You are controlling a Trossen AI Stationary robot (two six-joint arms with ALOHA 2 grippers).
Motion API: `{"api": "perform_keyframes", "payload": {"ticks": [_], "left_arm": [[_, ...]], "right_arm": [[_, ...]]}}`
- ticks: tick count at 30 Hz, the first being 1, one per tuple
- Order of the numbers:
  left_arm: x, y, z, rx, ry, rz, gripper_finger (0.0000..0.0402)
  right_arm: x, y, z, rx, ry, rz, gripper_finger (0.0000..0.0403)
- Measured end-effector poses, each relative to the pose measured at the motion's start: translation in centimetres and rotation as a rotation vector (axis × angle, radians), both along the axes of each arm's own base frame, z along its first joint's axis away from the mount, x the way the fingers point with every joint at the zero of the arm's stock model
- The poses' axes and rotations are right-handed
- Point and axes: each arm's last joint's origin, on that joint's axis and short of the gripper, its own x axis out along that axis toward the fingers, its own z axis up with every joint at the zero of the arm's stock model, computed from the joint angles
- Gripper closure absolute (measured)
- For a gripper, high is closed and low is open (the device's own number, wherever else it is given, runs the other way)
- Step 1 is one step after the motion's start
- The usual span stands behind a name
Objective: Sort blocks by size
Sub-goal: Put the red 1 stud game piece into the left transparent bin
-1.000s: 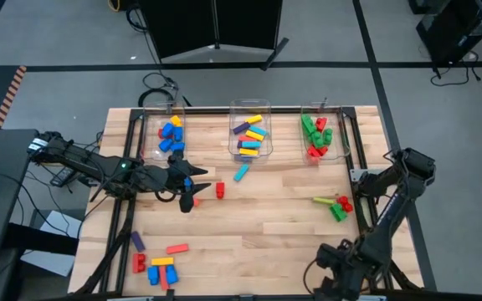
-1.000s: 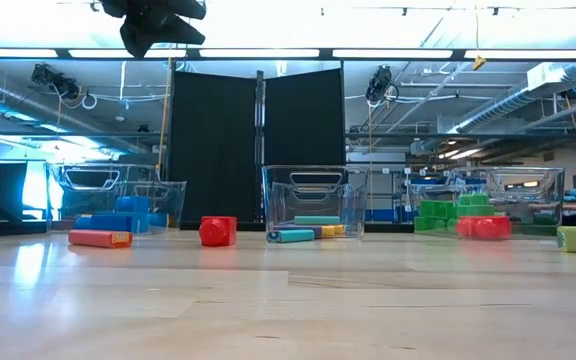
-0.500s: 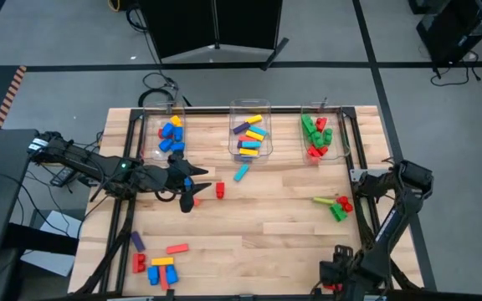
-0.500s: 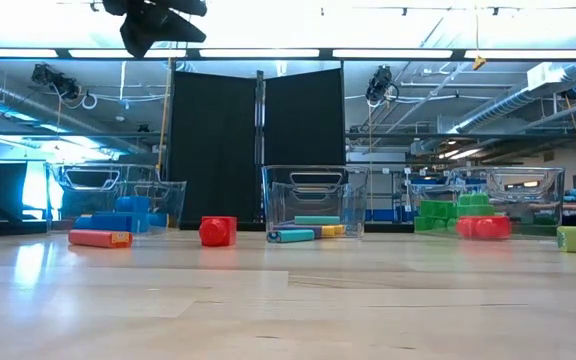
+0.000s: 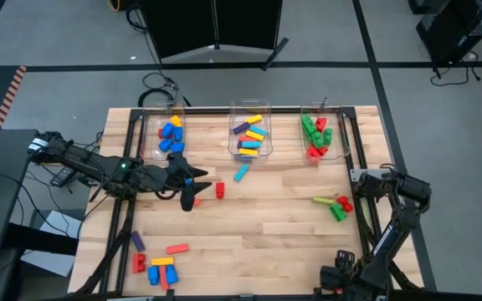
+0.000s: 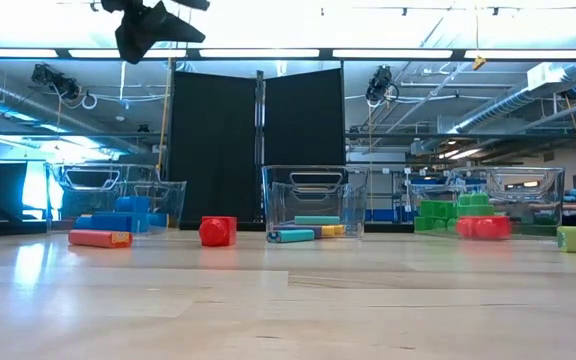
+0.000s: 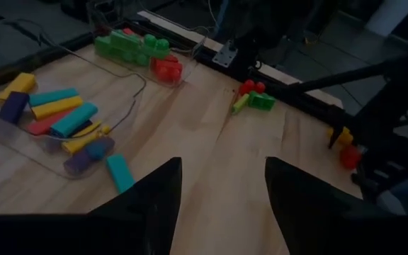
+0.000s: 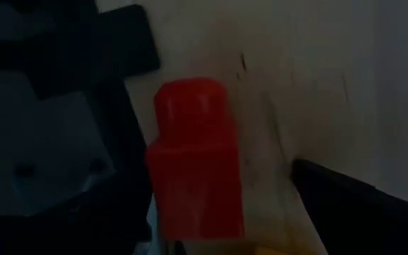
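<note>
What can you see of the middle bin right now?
The middle bin is a clear plastic tub with thin see-through walls and a moulded handle cut-out at its end, standing upright at the table's far edge between the two other bins. It holds long blocks in yellow, cyan, purple and red, lying loose in a jumble. One cyan block lies on the wood just outside its near end, apart from it. Neither gripper touches it.
</note>
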Motion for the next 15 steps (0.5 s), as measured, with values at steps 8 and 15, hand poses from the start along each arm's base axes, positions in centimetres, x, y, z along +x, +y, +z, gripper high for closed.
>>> {"api": "perform_keyframes", "payload": {"ticks": [8, 15], "left_arm": [[-0.02, -0.02, -0.08, 0.002, 0.01, -0.012, 0.019], [-0.02, -0.03, -0.08, 0.002, 0.01, -0.013, 0.019]], "right_arm": [[-0.08, -0.25, 0.01, -0.054, -0.074, 0.017, 0.0125], [-0.14, -0.55, -0.02, -0.089, -0.077, 0.026, 0.0266]]}}
